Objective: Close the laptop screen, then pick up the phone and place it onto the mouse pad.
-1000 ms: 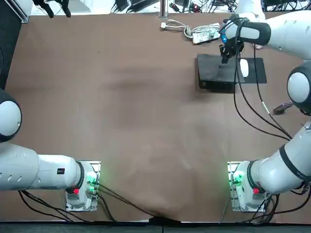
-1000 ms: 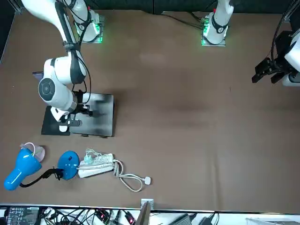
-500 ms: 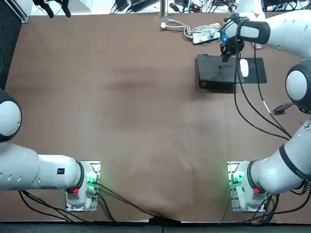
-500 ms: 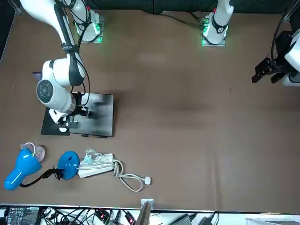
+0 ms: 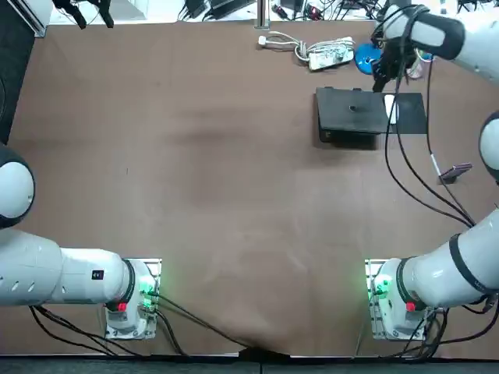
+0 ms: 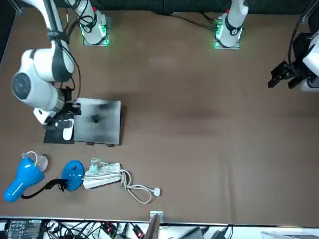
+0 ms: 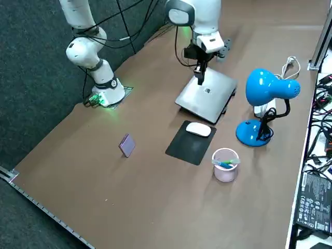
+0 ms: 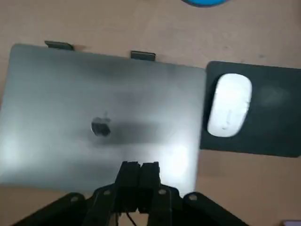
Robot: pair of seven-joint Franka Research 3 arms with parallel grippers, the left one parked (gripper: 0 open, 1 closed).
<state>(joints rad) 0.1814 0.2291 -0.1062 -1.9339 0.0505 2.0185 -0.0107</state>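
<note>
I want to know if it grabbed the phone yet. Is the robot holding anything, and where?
Nothing. The right gripper is shut and empty over the closed laptop; the phone lies apart.

In our wrist view the mouse pad (image 8: 268, 117) runs off the frame and only a sliver of the blue lamp base (image 8: 204, 2) shows. Facing the robot, the right arm (image 6: 40, 84) hides the phone (image 7: 126, 144). The right hand (image 8: 138, 175), fingers pressed together over the laptop (image 8: 94, 108), covers part of its edge.
</note>
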